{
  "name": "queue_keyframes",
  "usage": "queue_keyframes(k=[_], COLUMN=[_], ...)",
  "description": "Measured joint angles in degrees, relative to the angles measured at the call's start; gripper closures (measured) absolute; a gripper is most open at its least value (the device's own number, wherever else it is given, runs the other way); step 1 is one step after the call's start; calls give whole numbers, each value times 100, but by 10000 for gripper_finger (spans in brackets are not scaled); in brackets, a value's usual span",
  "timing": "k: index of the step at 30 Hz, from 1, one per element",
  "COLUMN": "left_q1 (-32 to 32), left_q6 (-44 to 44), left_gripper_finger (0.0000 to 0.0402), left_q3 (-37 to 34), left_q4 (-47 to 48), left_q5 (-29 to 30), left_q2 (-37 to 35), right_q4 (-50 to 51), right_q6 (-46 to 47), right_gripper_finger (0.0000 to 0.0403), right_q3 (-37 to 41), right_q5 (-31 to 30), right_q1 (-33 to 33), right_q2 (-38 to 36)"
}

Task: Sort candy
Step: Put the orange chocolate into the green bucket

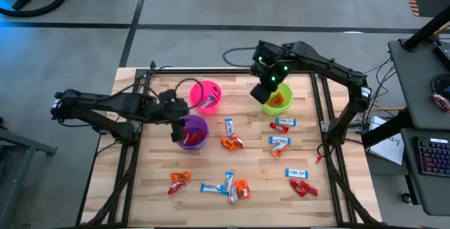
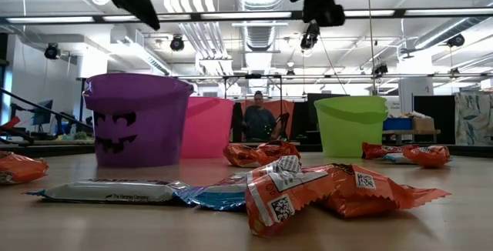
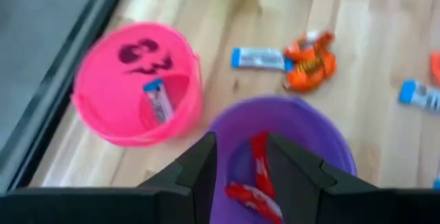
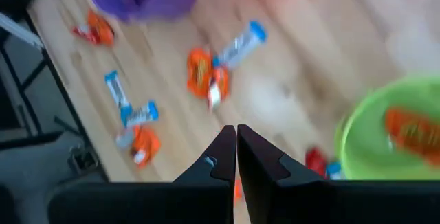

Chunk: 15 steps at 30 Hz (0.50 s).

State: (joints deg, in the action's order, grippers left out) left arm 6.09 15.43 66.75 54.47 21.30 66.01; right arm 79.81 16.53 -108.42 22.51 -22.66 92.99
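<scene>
My left end effector hangs over the purple cup with its fingers apart and empty, and red candies lie inside that cup below it. My right end effector is closed on nothing above the green cup, which holds an orange candy. More candies lie scattered on the bench, and one blue bar is in the pink cup.

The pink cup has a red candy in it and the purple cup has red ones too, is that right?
Not quite. The pink cup holds a blue-and-white bar, not a red candy, as the left wrist view shows. The purple cup does hold red candies.
</scene>
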Motion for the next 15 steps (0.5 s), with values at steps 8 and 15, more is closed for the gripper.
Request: queue_keyframes(k=[8,15], left_q1=[2,2], left_q6=[111,-15], left_gripper_finger=[290,290], left_q3=[-74,-119], left_q4=[-883,-980], left_q5=[70,623], left_q2=[-833,-1512], right_q4=[39,-269], right_q6=[879,130], right_gripper_finger=[394,394], right_q3=[620,1699], right_q5=[-254,-511], right_q1=[878,1634], right_q2=[-330,-968])
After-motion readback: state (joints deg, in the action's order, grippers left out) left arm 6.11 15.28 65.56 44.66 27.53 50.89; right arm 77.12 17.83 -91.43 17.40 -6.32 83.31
